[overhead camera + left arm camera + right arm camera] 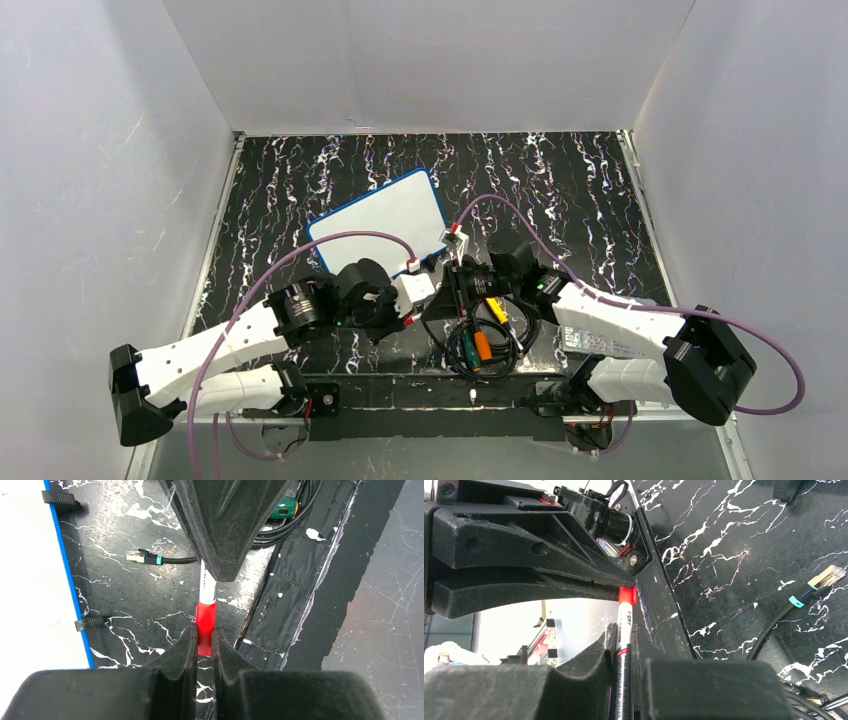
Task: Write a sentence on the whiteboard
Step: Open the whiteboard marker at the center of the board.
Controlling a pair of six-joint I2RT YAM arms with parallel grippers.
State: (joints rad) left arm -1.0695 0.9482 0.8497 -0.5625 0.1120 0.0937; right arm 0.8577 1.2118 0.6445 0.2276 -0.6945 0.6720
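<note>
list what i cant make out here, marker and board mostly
marker tip: inside the red cap clamped by the left gripper, both wrist views.
print on the marker barrel: too small, right wrist view; its rear is hidden between the right gripper fingers.
whiteboard: near edge behind the left arm, top view; cut by the left edge in the left wrist view.
</note>
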